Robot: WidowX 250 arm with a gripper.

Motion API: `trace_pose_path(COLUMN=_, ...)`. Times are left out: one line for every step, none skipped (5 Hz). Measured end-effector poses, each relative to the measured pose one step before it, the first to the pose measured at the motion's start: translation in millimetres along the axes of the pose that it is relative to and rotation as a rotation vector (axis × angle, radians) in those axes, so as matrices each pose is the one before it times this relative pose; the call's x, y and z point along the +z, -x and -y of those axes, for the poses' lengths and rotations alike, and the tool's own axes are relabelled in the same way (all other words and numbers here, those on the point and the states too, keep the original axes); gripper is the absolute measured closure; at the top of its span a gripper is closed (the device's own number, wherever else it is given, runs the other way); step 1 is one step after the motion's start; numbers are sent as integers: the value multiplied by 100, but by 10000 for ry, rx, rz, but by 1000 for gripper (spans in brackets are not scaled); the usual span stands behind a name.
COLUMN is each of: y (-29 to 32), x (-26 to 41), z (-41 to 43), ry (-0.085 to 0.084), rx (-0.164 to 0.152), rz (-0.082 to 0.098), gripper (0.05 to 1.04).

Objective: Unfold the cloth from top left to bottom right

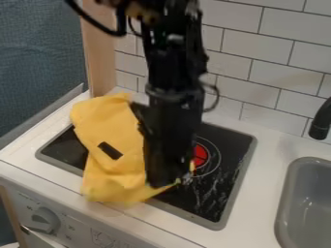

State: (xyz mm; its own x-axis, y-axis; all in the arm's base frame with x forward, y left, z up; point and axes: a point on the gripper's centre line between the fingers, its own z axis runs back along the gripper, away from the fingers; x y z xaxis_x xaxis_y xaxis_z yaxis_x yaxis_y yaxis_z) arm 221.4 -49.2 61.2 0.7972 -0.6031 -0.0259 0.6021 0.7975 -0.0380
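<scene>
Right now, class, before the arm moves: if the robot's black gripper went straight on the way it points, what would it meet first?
Pointing down, the black gripper would probably meet the yellow cloth near its lower right edge, then the black stove top beneath; any gap is hard to judge.

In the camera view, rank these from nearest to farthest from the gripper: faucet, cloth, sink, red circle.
1. Cloth: right at the gripper, spreading left.
2. Red circle: just right of the arm.
3. Sink: lower right.
4. Faucet: right edge, above the sink.
</scene>
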Motion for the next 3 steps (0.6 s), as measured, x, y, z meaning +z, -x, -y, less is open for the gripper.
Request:
trace_pose_path(y=-11, x=-1974, z=542, ry=-51, rx=-336, rz=-304, gripper=1020)
trace_pose_path(y=66, x=-841, z=521, ry=138, rx=-220, rz=-207, gripper=1020)
trace_pose_path(y=91, x=-310, z=545, ry=-44, rx=-204, rz=-75, gripper=993)
